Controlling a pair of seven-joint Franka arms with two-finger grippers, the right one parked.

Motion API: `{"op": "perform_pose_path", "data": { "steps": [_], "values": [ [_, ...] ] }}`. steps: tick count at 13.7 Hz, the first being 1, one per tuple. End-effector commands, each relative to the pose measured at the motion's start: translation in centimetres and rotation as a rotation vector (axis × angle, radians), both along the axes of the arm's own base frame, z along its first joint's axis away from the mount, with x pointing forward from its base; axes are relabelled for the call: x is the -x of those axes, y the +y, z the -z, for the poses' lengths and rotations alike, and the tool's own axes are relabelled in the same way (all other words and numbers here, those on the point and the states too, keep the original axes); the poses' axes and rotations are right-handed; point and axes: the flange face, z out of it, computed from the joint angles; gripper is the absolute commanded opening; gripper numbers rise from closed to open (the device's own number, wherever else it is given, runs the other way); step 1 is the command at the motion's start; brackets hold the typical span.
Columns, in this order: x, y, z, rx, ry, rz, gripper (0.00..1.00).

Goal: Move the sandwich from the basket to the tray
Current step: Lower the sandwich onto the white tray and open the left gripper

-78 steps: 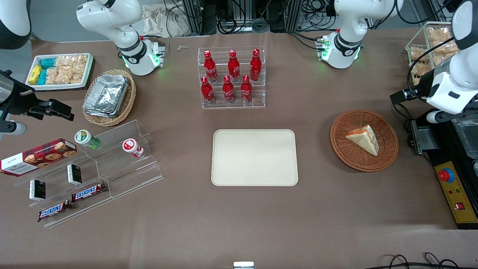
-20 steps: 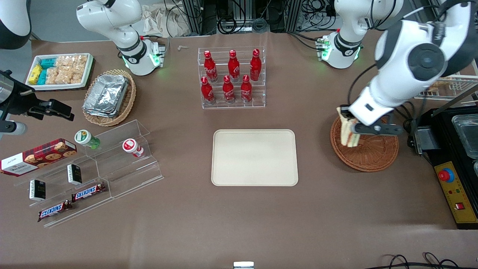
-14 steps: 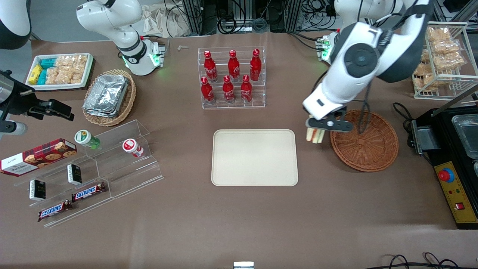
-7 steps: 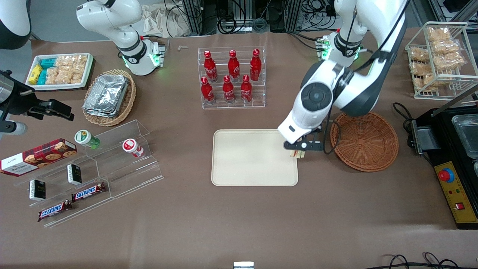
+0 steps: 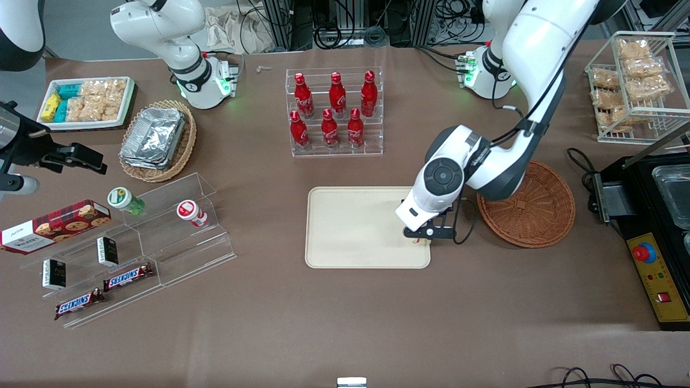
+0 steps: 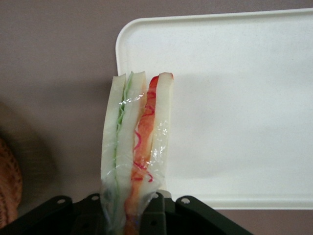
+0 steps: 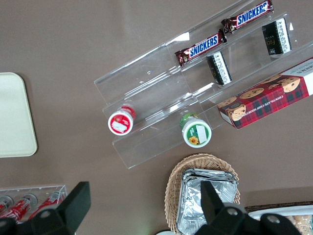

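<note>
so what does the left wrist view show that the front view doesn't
Only the left wrist view shows the sandwich plainly: it stands on edge in clear wrap, green and orange-red filling showing, clamped in the gripper over the tray's corner. Only the front view shows the whole scene: the empty basket beside the tray toward the working arm's end, the cola bottles farther from the camera, and the gripper low over the tray's edge nearest the basket. Both share the tray, the brown table, and a bit of basket.
</note>
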Motion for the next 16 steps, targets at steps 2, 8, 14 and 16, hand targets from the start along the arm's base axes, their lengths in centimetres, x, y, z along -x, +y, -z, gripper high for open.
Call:
{"op": "perform_pose_path", "data": {
  "steps": [2,8,14,16],
  "values": [
    [-1.1,-1.1,1.8,0.032,-0.034,-0.017,0.0],
    [-1.3,-1.3,4.1,0.056,-0.034,-0.023,0.0],
    [-1.2,-1.3,5.6,0.059,-0.024,-0.006,0.0],
    [-1.1,-1.2,6.7,0.048,-0.013,0.003,0.21]
  ]
}}
